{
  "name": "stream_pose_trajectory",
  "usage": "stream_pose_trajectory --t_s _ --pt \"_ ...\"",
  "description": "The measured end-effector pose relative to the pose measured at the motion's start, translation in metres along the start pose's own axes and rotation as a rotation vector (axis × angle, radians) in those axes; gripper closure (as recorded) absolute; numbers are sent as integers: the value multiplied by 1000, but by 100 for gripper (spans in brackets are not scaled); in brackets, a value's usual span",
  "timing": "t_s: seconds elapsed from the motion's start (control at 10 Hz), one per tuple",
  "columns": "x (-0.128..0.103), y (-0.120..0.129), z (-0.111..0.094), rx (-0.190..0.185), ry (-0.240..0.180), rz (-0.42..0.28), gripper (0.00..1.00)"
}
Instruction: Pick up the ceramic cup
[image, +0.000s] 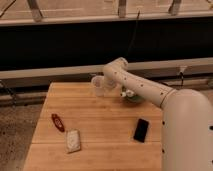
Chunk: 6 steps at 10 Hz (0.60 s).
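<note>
The wooden table (100, 125) carries a red object (57, 122), a pale packet (73, 140), a black phone (141, 130) and a green bowl (131, 96); the hand (100, 85) is above its far edge.

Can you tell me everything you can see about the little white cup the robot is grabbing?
The ceramic cup is small, pale and whitish, with no handle showing. It looks slightly wider toward the top. It is at the far edge of the wooden table, left of the green bowl. The gripper is right against it at the end of the white arm, hiding part of it. Whether it rests on the table or is lifted cannot be told.
</note>
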Motion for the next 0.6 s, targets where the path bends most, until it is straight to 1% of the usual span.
stream_pose_trajectory --t_s 0.2,0.3,0.4,0.6 --pt "-6 1 -5 5 -3 -10 94" --pt "-7 1 -7 6 -2 -13 98" --pt "-7 0 -13 9 0 -15 100" --pt "-6 -5 -37 13 5 -32 100"
